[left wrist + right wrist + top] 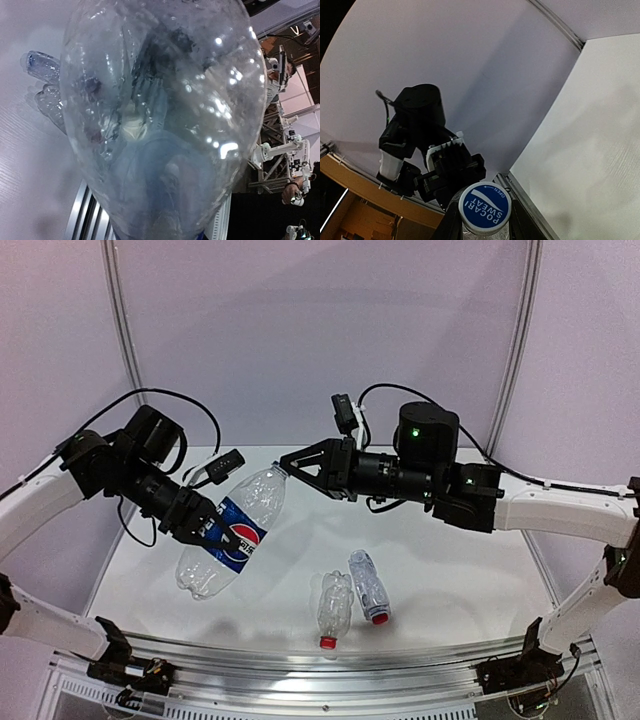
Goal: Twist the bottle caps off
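1. Left gripper [203,523]: clamped round the blue label of one Pepsi bottle [256,500], which is held tilted over the table [450,570] with its base near-left and its neck far-right.
2. Right gripper [288,468]: closed, it seems, on that bottle's cap [484,208]. The blue top reads "POCARI SWEAT" and "OPEN".
3. Two more lie side by side: left ribbed bottle [335,602] and right ribbed bottle [367,583]. Their red caps [327,641] point toward the near edge.

— Where do we find our big bottle [240,535]?
— Up off the table [470,570], on the left side, tilted. Our left gripper [203,523] holds it round the middle. Our right gripper [290,468] pinches the top cap [484,209] at its upper right end.
— What else do we see?
— The left small bottle [334,605] and the right small bottle [368,583] lie on the table, just beside each other, right of the big one. Their caps face the near edge.
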Motion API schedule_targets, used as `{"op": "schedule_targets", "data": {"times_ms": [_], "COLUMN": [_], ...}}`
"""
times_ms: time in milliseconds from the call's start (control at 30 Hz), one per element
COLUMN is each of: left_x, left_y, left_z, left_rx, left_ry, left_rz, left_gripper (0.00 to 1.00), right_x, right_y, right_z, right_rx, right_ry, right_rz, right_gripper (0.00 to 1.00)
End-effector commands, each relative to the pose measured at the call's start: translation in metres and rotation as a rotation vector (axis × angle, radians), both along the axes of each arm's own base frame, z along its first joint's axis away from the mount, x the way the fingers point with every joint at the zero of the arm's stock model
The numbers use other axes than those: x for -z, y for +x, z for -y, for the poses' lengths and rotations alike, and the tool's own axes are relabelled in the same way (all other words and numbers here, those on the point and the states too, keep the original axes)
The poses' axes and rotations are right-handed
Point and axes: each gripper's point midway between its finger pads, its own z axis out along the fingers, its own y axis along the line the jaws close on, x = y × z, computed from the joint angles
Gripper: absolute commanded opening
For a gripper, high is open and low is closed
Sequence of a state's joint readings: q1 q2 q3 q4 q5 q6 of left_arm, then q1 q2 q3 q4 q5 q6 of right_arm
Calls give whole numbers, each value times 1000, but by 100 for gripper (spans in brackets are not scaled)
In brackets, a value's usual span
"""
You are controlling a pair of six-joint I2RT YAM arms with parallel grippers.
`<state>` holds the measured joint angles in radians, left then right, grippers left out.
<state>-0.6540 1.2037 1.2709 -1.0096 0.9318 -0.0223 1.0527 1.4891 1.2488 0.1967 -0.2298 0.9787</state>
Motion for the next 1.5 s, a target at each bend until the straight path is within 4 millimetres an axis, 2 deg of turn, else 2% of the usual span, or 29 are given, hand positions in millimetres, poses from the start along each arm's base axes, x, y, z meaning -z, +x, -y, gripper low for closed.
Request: {"op": "schedule_targets", "data": {"times_ms": [0, 100, 133, 200, 267, 367, 400, 500, 600, 700, 833, 1100, 1200, 1467], "left_x": [-48, -43, -40, -22, -1, 24, 29, 41, 44, 47, 48, 41, 41, 48], "left_y": [-18, -13, -8, 11, 33, 54, 58, 70, 78, 93, 106, 109, 108, 107], "left_z": [1, 2, 2, -2, -12, -23, -25, -30, -33, -42, -48, -40, -37, -37], "left_rx": [114, 95, 73, -11, -117, -192, -207, -247, -286, -362, -438, -456, -456, -451], "left_ry": [-200, -175, -151, -48, 88, 231, 261, 338, 376, 449, 524, 537, 540, 566], "left_rz": [1, 9, 19, 98, 164, 196, 205, 243, 290, 357, 416, 482, 484, 500], "left_gripper": [0, 0, 0, 0, 0, 0, 0, 0, 0, 0, 0, 0, 0, 0], "right_x": [14, 5, 3, -2, -8, -19, -22, -23, -2, 21, 29, 40, 47, 51], "right_y": [11, 11, 13, 19, 22, 26, 28, 35, 53, 74, 85, 87, 86, 82], "right_z": [-3, -7, -5, 1, 10, 23, 26, 28, 34, 47, 22, -21, -29, -47], "right_rx": [-52, -68, -54, -14, 23, 68, 81, 121, 233, 412, 415, 331, 316, 270], "right_ry": [-94, -111, -114, -121, -119, -103, -104, -137, -238, -318, -320, -326, -335, -317], "right_rz": [80, 94, 89, 71, 51, 33, 23, -11, -129, -304, -399, -451, -469, -474], "right_gripper": [3, 25, 36, 58, 76, 97, 99, 100, 99, 94, 88, 79, 73, 68]}}
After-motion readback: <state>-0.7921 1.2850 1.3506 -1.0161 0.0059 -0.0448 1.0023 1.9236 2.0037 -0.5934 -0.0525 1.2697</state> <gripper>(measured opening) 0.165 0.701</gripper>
